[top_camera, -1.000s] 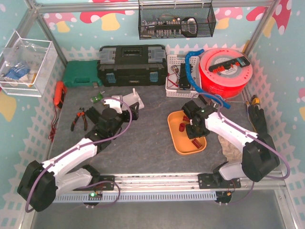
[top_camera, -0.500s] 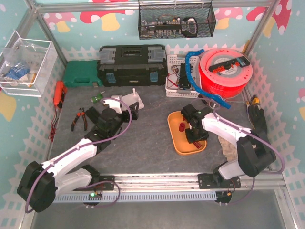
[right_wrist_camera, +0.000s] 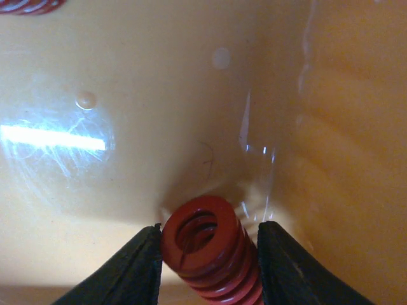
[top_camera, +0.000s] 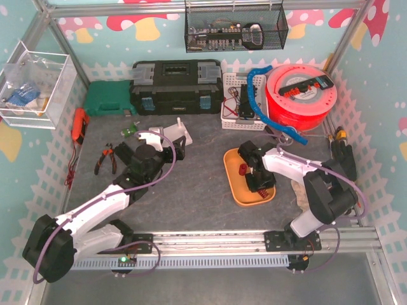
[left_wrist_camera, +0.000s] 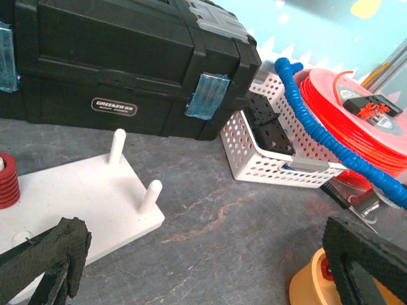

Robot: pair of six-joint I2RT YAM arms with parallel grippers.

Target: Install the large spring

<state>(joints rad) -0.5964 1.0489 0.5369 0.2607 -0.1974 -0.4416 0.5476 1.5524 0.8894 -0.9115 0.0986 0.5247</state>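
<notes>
Right gripper [right_wrist_camera: 208, 254]: your fingers [right_wrist_camera: 137, 267] sit against both sides of the large spring [right_wrist_camera: 205, 236], apparently gripping it; orange tray [right_wrist_camera: 127, 95] beneath.
Left gripper [left_wrist_camera: 203, 264]: spread wide; white peg board [left_wrist_camera: 82, 203] just ahead, toward its left side.

Overhead and both wrist views share the tray [top_camera: 236, 185].

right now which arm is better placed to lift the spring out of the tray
Right. Its gripper is shut on the red spring in the orange tray, with a finger against each side. The left gripper is open at the white peg board, away from the tray.
</notes>
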